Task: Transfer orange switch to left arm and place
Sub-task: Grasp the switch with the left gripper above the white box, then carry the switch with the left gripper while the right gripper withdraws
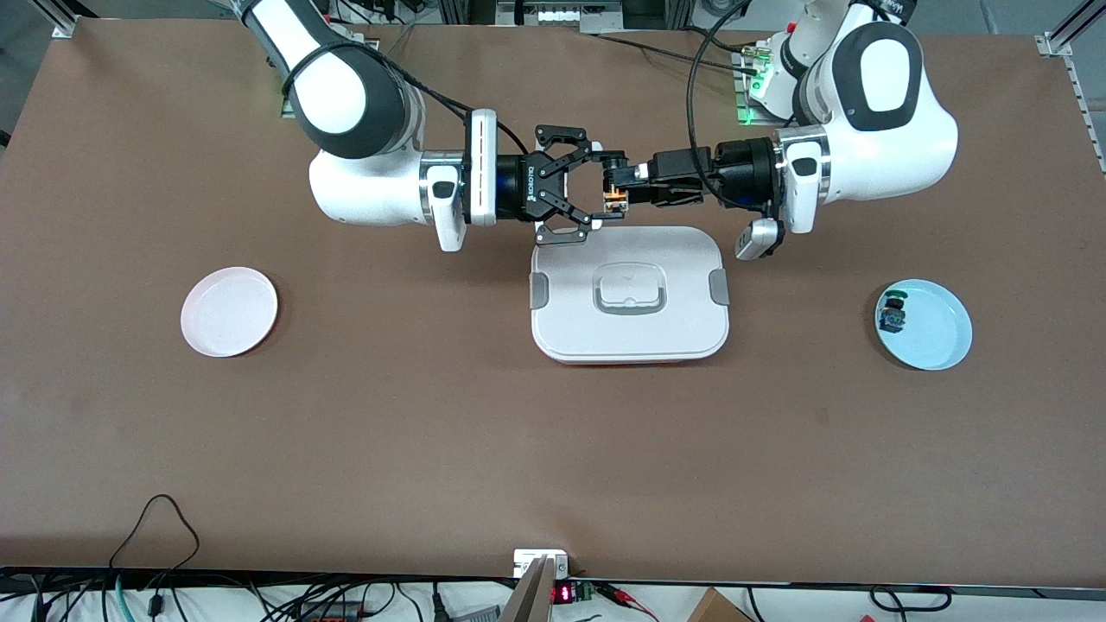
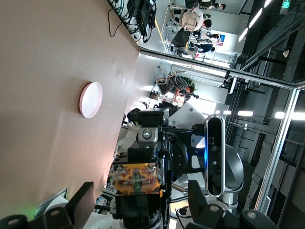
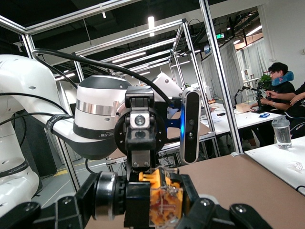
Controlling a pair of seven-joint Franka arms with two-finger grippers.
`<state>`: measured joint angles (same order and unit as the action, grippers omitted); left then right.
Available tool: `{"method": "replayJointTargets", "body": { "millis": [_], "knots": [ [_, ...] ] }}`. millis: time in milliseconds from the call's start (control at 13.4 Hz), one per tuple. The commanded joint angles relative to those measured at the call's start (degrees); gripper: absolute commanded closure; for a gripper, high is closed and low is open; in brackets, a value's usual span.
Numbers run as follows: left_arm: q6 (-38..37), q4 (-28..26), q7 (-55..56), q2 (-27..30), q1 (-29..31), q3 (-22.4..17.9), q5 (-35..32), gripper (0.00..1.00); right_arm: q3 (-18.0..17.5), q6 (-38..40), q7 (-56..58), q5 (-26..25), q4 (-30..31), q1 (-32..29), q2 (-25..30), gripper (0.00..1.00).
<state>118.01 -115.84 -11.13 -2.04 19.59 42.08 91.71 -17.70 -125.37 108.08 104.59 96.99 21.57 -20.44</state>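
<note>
The orange switch (image 1: 615, 200) hangs in the air between both grippers, over the table just off the white box's (image 1: 570, 320) edge that faces the robots' bases. My right gripper (image 1: 598, 187) grips it lengthwise. In the right wrist view (image 3: 138, 198) one finger sits on the black cap end and the other on the orange block (image 3: 164, 200). My left gripper (image 1: 615, 183) straddles the switch from above and below. In the left wrist view (image 2: 140, 191) its fingers (image 2: 82, 205) stand apart from the switch (image 2: 137, 179), with a gap on each side.
A pink plate (image 1: 229, 311) lies toward the right arm's end of the table and also shows in the left wrist view (image 2: 90, 99). A blue plate (image 1: 942, 333) with a green-capped switch (image 1: 893, 313) lies toward the left arm's end.
</note>
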Motion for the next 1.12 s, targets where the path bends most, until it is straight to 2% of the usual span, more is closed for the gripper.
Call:
{"method": "replayJointTargets", "body": {
  "millis": [0, 149, 224, 374, 448, 523, 897, 1046],
  "knots": [
    [0.8, 1.1, 0.2, -0.9, 0.4, 0.7, 1.3, 0.50, 0.1, 0.0, 0.9, 1.7, 1.2, 0.2, 1.3, 1.00],
    [0.8, 1.1, -0.3, -0.9, 0.5, 0.7, 1.3, 0.74, 0.1, 0.0, 0.8, 1.7, 1.2, 0.3, 1.3, 1.00],
    [0.8, 1.1, -0.3, -0.9, 0.6, 0.7, 1.3, 0.99, 0.1, -0.2, 0.8, 1.7, 1.2, 0.3, 1.3, 1.00],
    [0.8, 1.1, -1.6, -0.9, 0.8, 0.7, 1.2, 1.00, 0.2, -0.3, 0.7, 1.6, 1.3, 0.2, 1.5, 0.99],
    [0.8, 1.1, -1.7, -1.0, 0.9, 0.7, 1.2, 1.00, 0.2, -0.2, 0.5, 1.6, 1.6, 0.1, 1.6, 0.75],
    [0.7, 1.1, -1.6, -1.0, 1.0, 0.7, 1.2, 1.00, 0.2, 0.0, -0.3, 1.7, 1.7, 0.1, 1.7, 0.01],
    [0.2, 2.5, -1.1, -1.4, 1.3, 0.1, -0.6, 1.00, 0.3, 0.0, -2.3, 1.6, 2.0, -0.3, 2.2, 0.00],
    [-0.1, 2.7, -1.3, -1.4, 2.2, 0.0, -5.0, 1.00, 0.6, 0.0, -2.3, 1.1, 2.7, -1.9, 2.9, 0.00]
  ]
}}
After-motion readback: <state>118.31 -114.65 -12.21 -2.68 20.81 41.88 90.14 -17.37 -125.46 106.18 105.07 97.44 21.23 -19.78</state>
